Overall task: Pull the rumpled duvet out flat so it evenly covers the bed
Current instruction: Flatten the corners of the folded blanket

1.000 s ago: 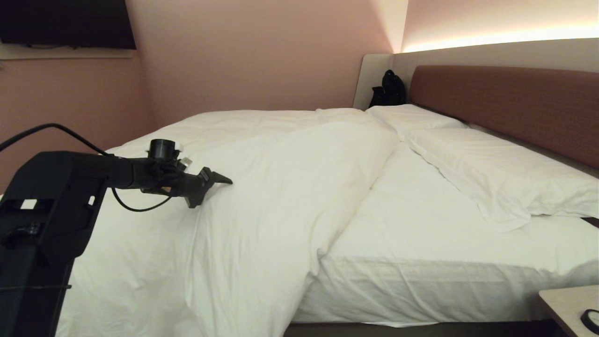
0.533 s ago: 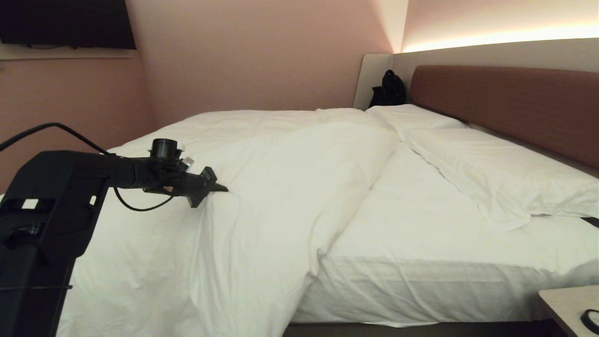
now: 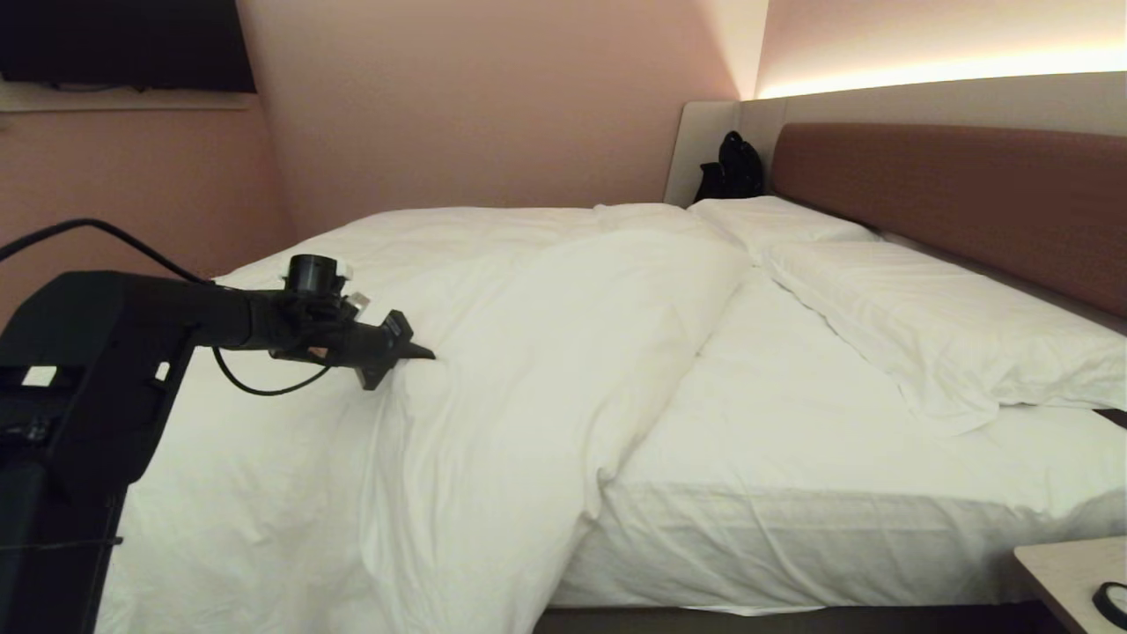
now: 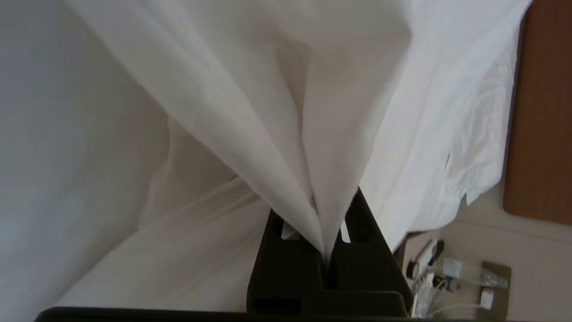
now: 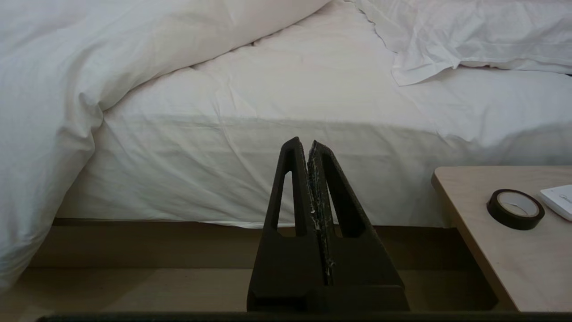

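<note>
only left wrist shows gripper (image 4: 324,223) pinching duvet (image 4: 286,112)

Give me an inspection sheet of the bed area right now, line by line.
Surface: wide low bed, white sheet bare on the headboard side.
Job's things: puffy white duvet bunched over the foot side, hanging over the edge.
Clutter: black tape roll on the beige side table; black bag by the headboard.
Pincers: left pincer shut on a duvet fold; right pincer shut, empty, beside the bed.
Cables: black cable on the left arm.
Surroundings: two white pillows, pink walls.
</note>
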Motion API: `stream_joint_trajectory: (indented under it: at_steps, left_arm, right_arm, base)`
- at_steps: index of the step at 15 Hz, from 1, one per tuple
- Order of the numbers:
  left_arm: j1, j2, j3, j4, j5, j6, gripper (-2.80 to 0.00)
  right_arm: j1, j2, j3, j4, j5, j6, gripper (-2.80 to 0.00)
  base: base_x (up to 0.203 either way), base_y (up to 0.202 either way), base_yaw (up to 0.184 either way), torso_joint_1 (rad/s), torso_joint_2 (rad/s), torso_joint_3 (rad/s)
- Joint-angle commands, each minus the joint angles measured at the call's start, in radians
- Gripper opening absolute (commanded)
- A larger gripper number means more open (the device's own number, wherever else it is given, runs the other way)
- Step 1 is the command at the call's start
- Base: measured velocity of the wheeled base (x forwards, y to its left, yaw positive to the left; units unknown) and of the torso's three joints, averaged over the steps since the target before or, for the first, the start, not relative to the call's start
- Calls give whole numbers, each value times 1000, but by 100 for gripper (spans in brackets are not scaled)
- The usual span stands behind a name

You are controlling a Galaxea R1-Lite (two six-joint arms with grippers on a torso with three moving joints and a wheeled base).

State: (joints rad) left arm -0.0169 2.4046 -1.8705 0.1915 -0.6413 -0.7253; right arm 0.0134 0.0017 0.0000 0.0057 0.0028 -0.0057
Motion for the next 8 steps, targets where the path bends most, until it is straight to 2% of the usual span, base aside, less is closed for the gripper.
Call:
stream_joint_trajectory:
  at_steps: [1,8]
  left_arm:
    - [-27,-100,80,0,-6,-1,-280]
    - [-131,-290,323,-10,-20,-1,-280]
  right_arm:
    - [0,0,0,0,0,0,-280]
    - [0,0,0,0,0,0,-280]
  base:
    - [0,0,0,0,0,0]
    - [0,0,0,0,0,0]
